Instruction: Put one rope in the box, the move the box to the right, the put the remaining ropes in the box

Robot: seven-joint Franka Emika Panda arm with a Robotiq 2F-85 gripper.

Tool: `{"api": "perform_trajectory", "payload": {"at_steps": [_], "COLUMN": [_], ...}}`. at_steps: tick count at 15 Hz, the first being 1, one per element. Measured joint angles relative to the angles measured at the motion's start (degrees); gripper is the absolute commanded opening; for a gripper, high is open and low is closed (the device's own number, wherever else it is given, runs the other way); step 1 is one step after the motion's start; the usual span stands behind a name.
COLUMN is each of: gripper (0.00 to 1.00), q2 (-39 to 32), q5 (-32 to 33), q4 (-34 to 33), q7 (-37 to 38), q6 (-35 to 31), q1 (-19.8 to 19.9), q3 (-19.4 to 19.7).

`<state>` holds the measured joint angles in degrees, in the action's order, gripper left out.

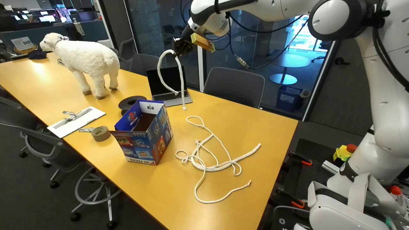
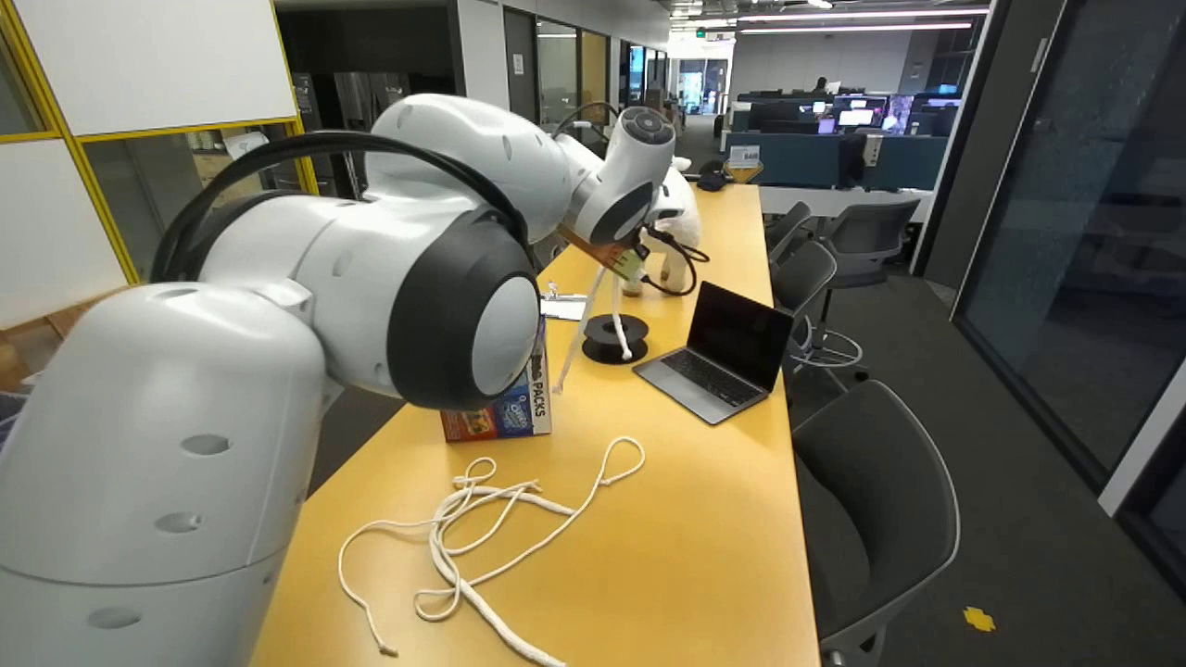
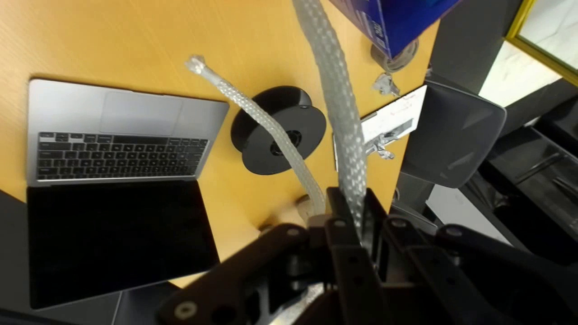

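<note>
Gripper [image 3: 354, 205] pinched on a white rope [image 3: 335, 85], its ends dangling above the table [image 1: 271, 127] | box [image 1: 140, 148] stands open-topped, nearer the long edge across from the laptop [image 3: 119, 216] | remaining ropes [image 1: 249, 153] lie tangled between box and the short edge by the arm [image 1: 383, 105]

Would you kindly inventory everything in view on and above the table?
box: one, printed blue, on table
held rope: one, white, in end effector
loose ropes: count unclear, white, near box
laptop: one, grey, on table
spool: one, black, near box
tape: one, brownish, near box
board: one, white, near tape
scraps: two, silver, on board, by tape
toy sheep: one, white, on table
unclear item: one, dark, far end
sign: one, white, far end
arm: one, mostly white, over table
end effector: one, black, over table
</note>
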<state>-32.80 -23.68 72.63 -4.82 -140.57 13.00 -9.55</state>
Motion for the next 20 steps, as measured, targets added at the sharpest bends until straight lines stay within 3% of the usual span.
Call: {"api": "perform_trajectory", "payload": {"at_steps": [5, 9, 16, 20], "gripper": [0.1, 0.1, 0.1, 0.1], "q2": [0.0, -0.5, -5.0, -8.0], "q5": [1.8, 1.9, 1.7, 1.8], "q4": [-6.5, -10.6, -17.3, -20.4], "q7": [5.0, 6.0, 4.5, 0.6], "q6": [1.6, 4.4, 15.3, 16.7], "q1": [-5.7, -8.8, -10.8, -11.1], "q3": [1.3, -0.1, -5.3, -6.3]}}
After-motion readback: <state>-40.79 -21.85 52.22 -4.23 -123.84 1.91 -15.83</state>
